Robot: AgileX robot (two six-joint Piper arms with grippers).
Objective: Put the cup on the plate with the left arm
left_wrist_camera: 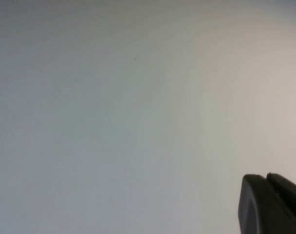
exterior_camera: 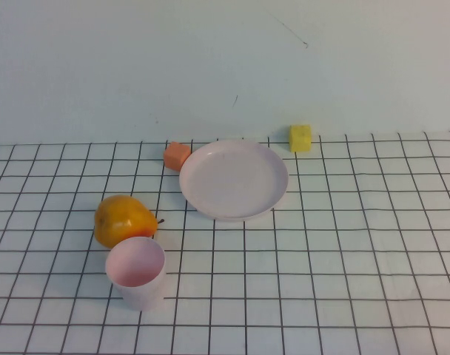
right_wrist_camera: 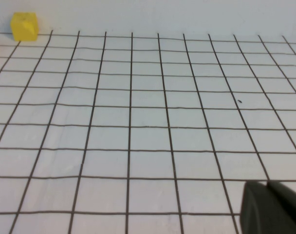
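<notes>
The pale pink cup (exterior_camera: 137, 272) stands upright on the gridded table at the near left, touching or almost touching an orange-yellow pear (exterior_camera: 123, 220) behind it. The round pale pink plate (exterior_camera: 234, 179) lies empty at the table's middle, toward the back. Neither arm shows in the high view. My left gripper (left_wrist_camera: 267, 178) shows only in the left wrist view, as two black fingertips closed together and empty against a blank pale wall. My right gripper (right_wrist_camera: 267, 184) shows only in the right wrist view, fingertips closed together and empty above the grid.
A small orange cube (exterior_camera: 176, 155) sits just left of the plate's back rim. A yellow cube (exterior_camera: 300, 137) sits behind the plate to the right, and also shows in the right wrist view (right_wrist_camera: 24, 26). A pale wall backs the table.
</notes>
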